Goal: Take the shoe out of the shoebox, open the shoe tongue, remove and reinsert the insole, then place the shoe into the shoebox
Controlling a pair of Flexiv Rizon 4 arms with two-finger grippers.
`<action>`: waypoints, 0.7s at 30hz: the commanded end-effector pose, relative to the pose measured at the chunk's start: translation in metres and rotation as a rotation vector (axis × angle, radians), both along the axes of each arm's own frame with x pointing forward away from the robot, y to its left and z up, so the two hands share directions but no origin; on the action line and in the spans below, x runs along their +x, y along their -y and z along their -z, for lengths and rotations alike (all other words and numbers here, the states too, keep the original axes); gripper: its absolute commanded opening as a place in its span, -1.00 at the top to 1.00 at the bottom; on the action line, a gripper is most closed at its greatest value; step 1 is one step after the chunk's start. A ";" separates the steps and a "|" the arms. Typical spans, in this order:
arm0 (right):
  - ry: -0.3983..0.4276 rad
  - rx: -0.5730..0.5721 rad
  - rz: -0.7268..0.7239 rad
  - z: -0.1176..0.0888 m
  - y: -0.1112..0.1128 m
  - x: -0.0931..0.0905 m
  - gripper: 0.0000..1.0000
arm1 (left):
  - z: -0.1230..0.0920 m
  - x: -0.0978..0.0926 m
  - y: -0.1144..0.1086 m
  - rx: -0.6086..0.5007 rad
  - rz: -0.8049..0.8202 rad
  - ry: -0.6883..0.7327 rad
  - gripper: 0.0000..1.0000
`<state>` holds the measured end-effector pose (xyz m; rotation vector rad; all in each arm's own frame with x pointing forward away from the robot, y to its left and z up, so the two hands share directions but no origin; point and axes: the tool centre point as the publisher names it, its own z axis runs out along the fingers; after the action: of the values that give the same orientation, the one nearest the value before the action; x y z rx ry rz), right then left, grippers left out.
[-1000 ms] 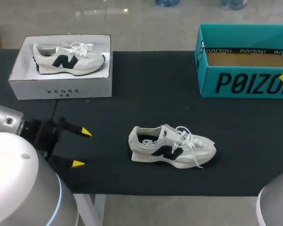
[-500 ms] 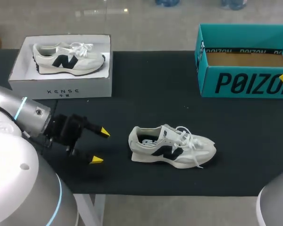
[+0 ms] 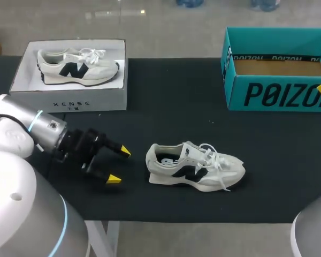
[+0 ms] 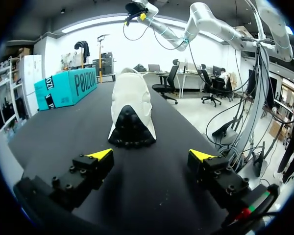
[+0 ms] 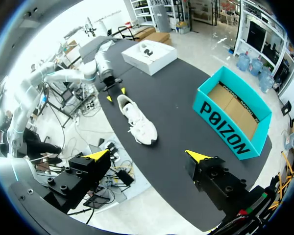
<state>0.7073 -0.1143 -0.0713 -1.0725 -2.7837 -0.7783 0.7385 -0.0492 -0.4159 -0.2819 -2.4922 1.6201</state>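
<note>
Surface [image 3: 166,91] black, shoe [image 3: 195,166] near its front edge | left gripper [image 3: 119,165] fingers apart, shoe heel just ahead, a gap between | right gripper [image 5: 148,155] fingers apart, high above surface, teal box [image 5: 225,122] below it

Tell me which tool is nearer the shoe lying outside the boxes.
Left. The left tool sits open just behind the shoe, at its heel, not touching; the right tool hangs high above the table, far off.
</note>
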 end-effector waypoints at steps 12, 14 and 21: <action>-0.006 -0.003 -0.001 -0.001 -0.001 0.003 -1.00 | 0.008 -0.005 0.014 -0.090 0.017 -0.018 -1.00; -0.006 -0.003 -0.001 -0.001 -0.001 0.003 -1.00 | 0.006 -0.009 0.020 -0.096 0.013 -0.005 -1.00; -0.006 -0.003 -0.001 -0.001 -0.001 0.003 -1.00 | -0.001 -0.014 0.038 -0.110 -0.018 0.028 -1.00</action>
<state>0.7073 -0.1143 -0.0713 -1.0725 -2.7837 -0.7783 0.7311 -0.0805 -0.4177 -0.3279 -2.4028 1.7616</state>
